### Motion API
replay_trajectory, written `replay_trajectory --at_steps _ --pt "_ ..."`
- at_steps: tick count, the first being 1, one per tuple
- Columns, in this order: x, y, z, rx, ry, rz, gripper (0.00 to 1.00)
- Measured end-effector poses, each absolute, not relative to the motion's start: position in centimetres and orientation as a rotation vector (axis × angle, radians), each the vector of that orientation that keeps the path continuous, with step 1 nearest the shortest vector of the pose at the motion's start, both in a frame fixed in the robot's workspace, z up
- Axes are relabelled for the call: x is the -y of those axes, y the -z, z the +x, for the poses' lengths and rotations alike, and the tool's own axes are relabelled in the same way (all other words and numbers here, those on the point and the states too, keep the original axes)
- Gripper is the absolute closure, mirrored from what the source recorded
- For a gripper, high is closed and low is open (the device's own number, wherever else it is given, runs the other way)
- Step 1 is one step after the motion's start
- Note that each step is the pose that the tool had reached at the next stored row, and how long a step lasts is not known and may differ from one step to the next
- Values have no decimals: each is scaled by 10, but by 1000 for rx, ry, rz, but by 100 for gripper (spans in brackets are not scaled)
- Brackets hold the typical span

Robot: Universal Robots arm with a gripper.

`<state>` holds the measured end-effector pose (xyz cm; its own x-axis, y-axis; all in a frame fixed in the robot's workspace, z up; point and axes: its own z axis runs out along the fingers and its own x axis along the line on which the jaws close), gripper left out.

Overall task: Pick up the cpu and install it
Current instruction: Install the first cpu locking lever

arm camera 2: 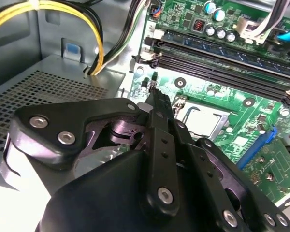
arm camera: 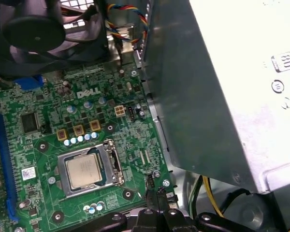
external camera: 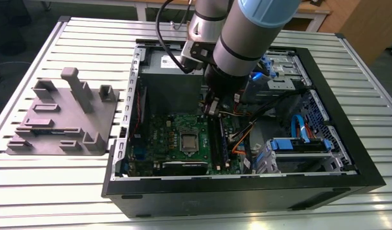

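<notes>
We see the cpu (arm camera: 84,172) seated in its socket on the motherboard (arm camera: 34,145); our gripper (arm camera: 157,199) hangs pinched closed and empty near the power supply (arm camera: 222,96) edge, at the cpu's four o'clock in the first wrist view

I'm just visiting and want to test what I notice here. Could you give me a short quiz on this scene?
1. True or false: the cpu sits in the motherboard's socket.
2. The gripper holds: A the cpu, B a cable, C nothing.
3. Fill in: in the exterior view, the grey stand lies outside the case on that view's ____.
Key: 1 true; 2 C; 3 left.
</notes>
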<state>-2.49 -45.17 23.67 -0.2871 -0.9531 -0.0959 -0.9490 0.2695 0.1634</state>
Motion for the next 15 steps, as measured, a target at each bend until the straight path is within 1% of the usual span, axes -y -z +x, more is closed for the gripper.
replay_trajectory --at_steps 15 --pt "470 -236 -30 2451 276 1930 90"
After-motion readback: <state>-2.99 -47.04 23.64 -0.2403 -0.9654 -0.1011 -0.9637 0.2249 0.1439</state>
